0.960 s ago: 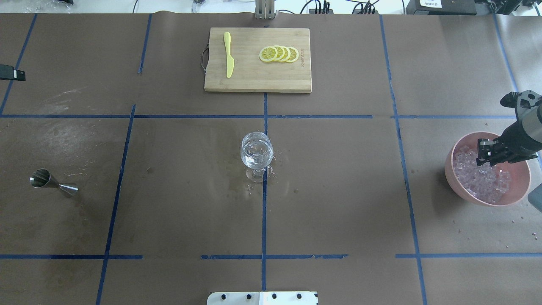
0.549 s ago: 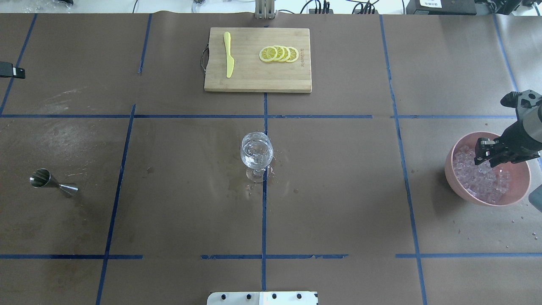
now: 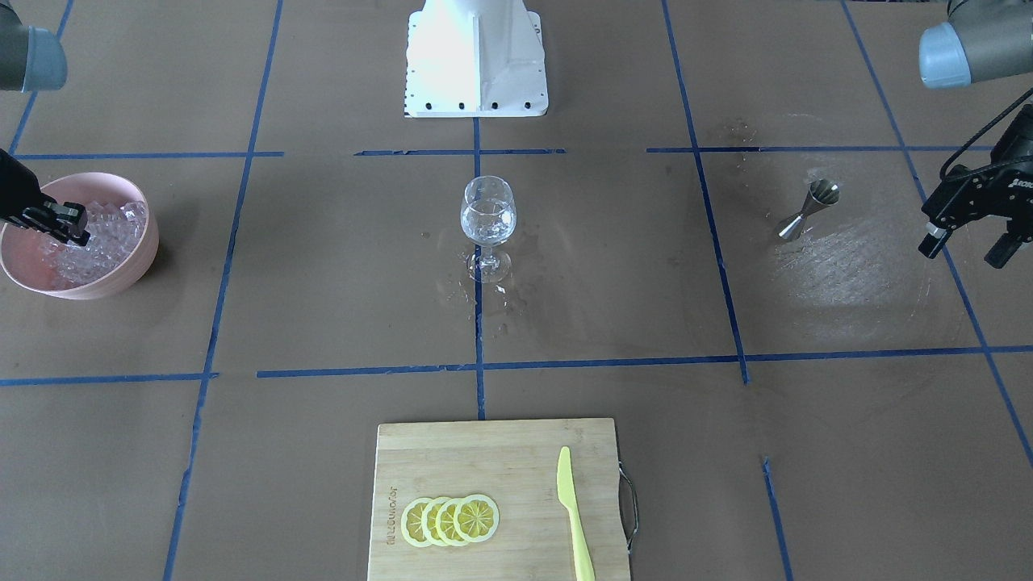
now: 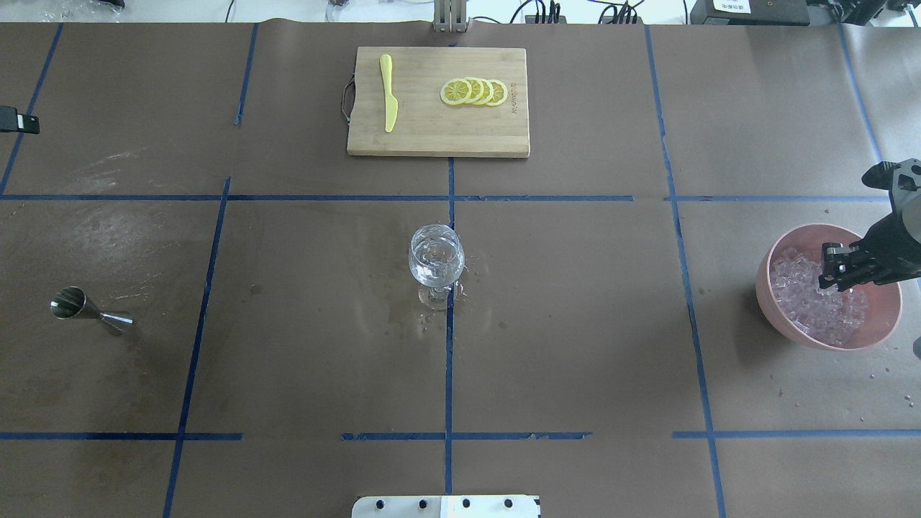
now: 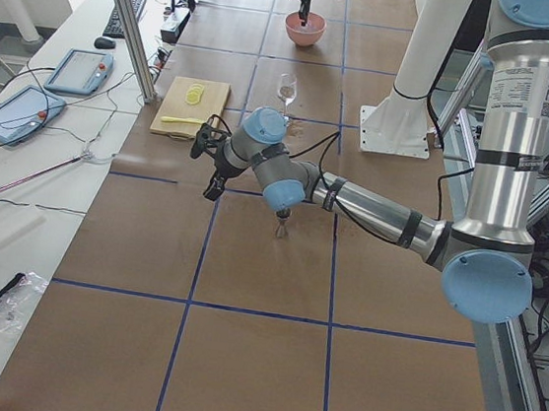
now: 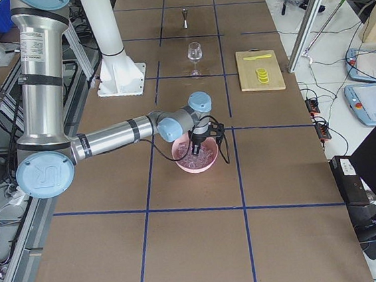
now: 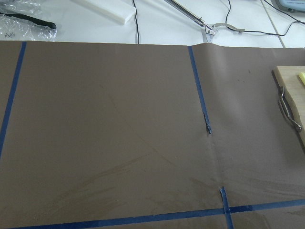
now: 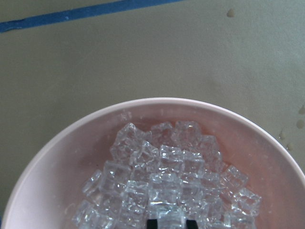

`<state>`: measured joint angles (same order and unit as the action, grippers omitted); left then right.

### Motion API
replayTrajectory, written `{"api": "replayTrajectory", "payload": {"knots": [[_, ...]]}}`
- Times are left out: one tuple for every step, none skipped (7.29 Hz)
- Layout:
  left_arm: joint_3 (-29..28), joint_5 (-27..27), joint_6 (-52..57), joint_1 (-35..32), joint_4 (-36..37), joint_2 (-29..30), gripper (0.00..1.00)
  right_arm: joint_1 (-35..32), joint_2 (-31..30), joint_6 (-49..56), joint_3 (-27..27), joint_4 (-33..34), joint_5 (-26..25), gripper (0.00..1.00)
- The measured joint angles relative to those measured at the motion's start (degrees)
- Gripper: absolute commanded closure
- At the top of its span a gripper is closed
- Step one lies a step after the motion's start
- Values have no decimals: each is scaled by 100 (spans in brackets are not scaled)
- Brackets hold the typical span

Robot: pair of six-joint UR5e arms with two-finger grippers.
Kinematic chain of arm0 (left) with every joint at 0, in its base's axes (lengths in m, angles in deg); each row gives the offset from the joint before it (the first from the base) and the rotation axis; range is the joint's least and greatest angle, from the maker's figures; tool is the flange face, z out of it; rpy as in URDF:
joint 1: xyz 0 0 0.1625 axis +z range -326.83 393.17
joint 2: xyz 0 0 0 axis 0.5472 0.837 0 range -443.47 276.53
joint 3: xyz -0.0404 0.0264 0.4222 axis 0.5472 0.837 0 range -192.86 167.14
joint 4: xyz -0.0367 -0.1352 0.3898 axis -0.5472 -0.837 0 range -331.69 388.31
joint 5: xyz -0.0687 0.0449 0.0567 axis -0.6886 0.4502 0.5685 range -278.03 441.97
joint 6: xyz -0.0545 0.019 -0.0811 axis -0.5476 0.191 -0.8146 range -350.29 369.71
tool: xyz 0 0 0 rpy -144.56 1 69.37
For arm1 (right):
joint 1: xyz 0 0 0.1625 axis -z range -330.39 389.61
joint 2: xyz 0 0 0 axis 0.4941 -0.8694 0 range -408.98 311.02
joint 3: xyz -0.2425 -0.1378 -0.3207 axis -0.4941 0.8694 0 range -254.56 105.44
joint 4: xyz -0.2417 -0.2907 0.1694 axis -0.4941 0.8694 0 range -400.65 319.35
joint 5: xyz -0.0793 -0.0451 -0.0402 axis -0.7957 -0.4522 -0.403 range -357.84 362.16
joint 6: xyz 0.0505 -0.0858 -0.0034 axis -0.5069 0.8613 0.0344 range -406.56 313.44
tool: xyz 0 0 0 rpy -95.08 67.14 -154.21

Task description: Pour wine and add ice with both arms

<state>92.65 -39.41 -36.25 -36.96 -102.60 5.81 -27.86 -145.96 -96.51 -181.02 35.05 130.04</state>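
Pinching ice (image 8: pixel 157 176) in the bowl (image 8: pixel 62 143) with the right gripper (image 3: pixel 79 236), with fingers spread on the left gripper (image 3: pixel 964 248), apart from the jigger (image 3: pixel 807 208).

We lose the tips of the right claw (image 4: pixel 832 267) among the ice (image 8: pixel 162 176). Its wrist view shows only two dark tips at the bottom edge with one cube between them. Gripped or merely beside, we cannot tell. The pink bowl (image 8: pixel 57 143) has its near rim cut off there. The right arm (image 4: pixel 899 237) runs off the overhead view's right edge. Of the left claw (image 3: pixel 964 246), overhead gives only a black sliver at the left edge. The wine (image 4: pixel 436 272) in the glass (image 4: pixel 436 244) is too faint for a level. Of the cutting board (image 7: pixel 291 90), the left wrist view shows one corner and the handle.
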Motion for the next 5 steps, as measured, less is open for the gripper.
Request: {"api": "replayTrajectory", "payload": {"knots": [[15, 0, 0, -4, -3, -27, 0, 3, -2, 0, 3, -3, 0, 100], [25, 0, 0, -6, -4, -42, 0, 6, -5, -3, 3, -3, 0, 100], [31, 0, -1, -8, -5, -47, 0, 7, -3, -4, -30, -1, 0, 100], [43, 0, -1, -9, -5, -49, 0, -2, 6, -5, -177, 6, 0, 100], [61, 0, 0, -13, -5, -54, 0, -34, 14, -8, -450, 26, -7, 100]]}}
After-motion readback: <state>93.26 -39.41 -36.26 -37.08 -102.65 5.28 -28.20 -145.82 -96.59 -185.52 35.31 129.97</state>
